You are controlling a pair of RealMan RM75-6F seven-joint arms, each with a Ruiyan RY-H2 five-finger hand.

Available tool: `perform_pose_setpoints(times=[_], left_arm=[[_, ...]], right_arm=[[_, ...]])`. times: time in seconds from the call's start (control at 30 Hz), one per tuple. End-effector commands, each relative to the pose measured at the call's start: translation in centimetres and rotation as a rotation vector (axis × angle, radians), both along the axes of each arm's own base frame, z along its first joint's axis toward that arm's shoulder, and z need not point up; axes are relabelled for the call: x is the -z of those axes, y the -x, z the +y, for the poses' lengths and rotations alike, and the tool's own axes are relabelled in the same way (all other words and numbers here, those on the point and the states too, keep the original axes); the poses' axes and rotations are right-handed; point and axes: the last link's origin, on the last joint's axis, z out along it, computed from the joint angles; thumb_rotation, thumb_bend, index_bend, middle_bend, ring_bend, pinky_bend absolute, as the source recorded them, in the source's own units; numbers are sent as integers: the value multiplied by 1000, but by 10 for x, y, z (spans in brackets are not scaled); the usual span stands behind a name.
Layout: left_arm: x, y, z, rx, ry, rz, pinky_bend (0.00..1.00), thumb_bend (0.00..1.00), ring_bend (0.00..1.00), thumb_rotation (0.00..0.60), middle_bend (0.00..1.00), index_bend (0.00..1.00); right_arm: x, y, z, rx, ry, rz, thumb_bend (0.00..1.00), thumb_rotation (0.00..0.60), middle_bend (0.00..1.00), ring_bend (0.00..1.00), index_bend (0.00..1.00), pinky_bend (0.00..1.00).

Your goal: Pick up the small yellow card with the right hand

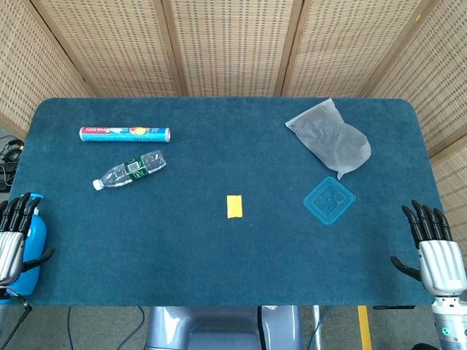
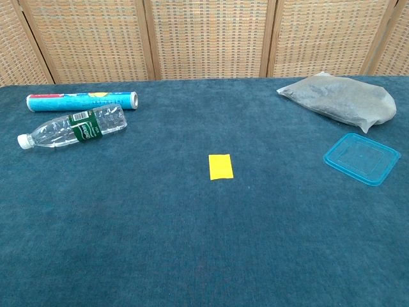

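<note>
**Yellow card flat at table centre, both hands parked at the near corners**

Yellow card (image 1: 233,206) lies flat on the blue cloth of the table (image 1: 219,255), roughly mid-table, a little toward the near edge. Nothing touches it. In the chest view the card (image 2: 220,167) sits alone with bare cloth all round.

Nearest neighbour to the right: a blue square lid (image 1: 329,200), flat on the cloth, well apart from the card. Just behind the lid, a clear plastic bag (image 1: 330,138) with grey contents, lying slumped; its lower tip comes close to the lid, contact not certain.

To the left and further back: a clear water bottle (image 1: 130,170) on its side, green label, white cap pointing toward the near left. Behind it, a blue printed tube (image 1: 125,134) lying lengthwise, parallel to the far edge. Bottle and tube are near each other but apart.

Right hand (image 1: 435,248) at the near right corner, at the table's edge, fingers extended and spread, holding nothing. Well apart from the card.

Left hand (image 1: 13,237) at the near left corner, fingers extended, empty. A blue bottle lies on its side just beside it; touching or not, cannot tell.

Neither hand shows in the chest view.
</note>
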Motion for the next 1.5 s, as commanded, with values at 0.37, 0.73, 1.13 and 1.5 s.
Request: perform_pose_setpoints(times=[0.37,0.73,1.13,1.5], left_arm=[[-1,0,-1,0,3,3,0,171,0,600,0,0],[-4,1,-1,-11,-2,-6,0,171,0,600,0,0],[-4,0,-1,-8,-12,-9,0,172,0,600,0,0],[-7,3,2,-19,-17,-29,0,172,0,600,0,0]], right_arm=[[2,-1,0,13,-9,1,104,600,0,0,0,0],[9,-5,-3,4,-34,-7,105,600,0,0,4,0],[52,-75,-73,-151,-155,-67,102,600,0,0,52,0],[123,-150,-114,-183,-283,-89,102,600,0,0,79,0]])
